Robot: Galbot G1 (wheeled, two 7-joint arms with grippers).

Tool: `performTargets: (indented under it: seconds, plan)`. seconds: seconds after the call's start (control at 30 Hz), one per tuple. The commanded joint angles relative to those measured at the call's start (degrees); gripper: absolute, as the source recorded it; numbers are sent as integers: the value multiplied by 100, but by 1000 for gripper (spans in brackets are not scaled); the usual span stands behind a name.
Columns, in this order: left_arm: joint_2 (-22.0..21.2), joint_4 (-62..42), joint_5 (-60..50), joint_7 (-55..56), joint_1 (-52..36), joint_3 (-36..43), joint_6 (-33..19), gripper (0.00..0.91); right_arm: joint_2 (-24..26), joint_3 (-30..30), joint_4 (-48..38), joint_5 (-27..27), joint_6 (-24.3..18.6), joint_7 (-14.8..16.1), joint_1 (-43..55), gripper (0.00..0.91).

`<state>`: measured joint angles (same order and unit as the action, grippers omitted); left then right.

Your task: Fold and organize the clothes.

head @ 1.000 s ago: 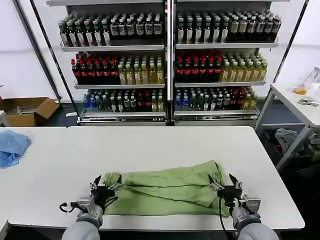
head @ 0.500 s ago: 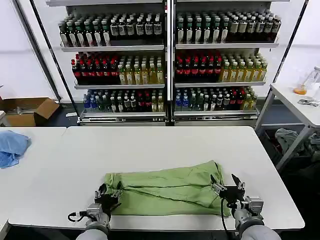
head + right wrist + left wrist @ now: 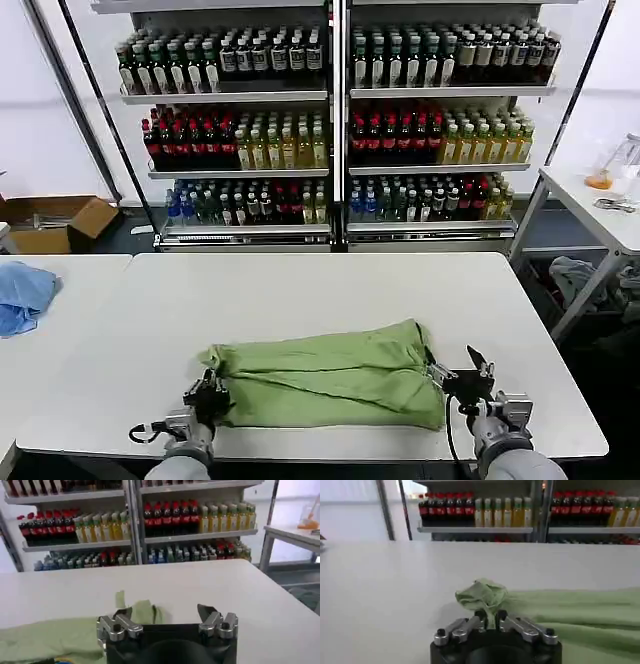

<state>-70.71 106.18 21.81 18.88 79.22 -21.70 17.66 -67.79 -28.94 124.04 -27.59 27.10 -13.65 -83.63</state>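
The clothes are one light green shirt (image 3: 325, 378) lying as a long folded band across the front of the white table (image 3: 330, 290). At its left end my left gripper (image 3: 210, 392) is shut, and in the left wrist view my left gripper (image 3: 490, 616) pinches a bunched tuft of the green shirt (image 3: 560, 611). At the band's right end stands my right gripper (image 3: 456, 374), open. In the right wrist view my right gripper (image 3: 164, 614) has its fingers wide apart, one fingertip (image 3: 123, 614) beside the shirt (image 3: 60, 636), holding nothing.
A light blue cloth (image 3: 22, 296) lies on the neighbouring table to the left. Bottle shelves (image 3: 335, 120) stand behind the table. A cardboard box (image 3: 50, 222) sits on the floor at the left. A side table (image 3: 600, 205) is at the right, with cloth (image 3: 580, 275) beneath it.
My left gripper went from open to shut on the shirt's left end. The shirt has slid slightly left, its folds much the same. My right gripper slid slightly right and stayed open.
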Motion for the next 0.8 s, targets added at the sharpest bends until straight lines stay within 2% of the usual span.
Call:
performTargets:
  seconds: [0.03,0.23,0.43,0.6,0.8]
  plan:
    - [1213,-134,698,-137,-151,-1115,-79,20,43,-33,12,-69,-12,1,2,907]
    - [1972,-137,1204,-265,-373,-1962,64,20,109,-10,-16,-133,-32,7,109,907]
    - [2294,448,2068,-313,-564,-2188,345,20,112,70,-34,-129,-37,12,169,907]
    - [1935,1300,3134,-335,-456,-1728,592,20,144,69,-7,-128,-40,26,134,907]
    - [1198,1698,4114,-281,-566,-899,729,20,167,65,-23,-128,-50,28,151,907]
